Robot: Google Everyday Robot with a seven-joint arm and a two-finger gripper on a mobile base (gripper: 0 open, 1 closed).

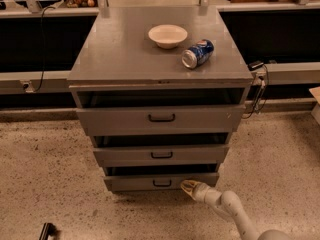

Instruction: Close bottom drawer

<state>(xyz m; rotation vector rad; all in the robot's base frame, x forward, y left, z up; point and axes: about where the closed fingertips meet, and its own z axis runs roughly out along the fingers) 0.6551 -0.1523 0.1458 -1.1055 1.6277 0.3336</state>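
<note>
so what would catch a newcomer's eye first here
Most likely the grey cabinet in the middle, with all three drawers standing partly open. Next, the robot's pale tool, low down at the right end of the front of the bottom drawer. On the cabinet top sit a white bowl and, to its right, a blue can lying on its side.
</note>
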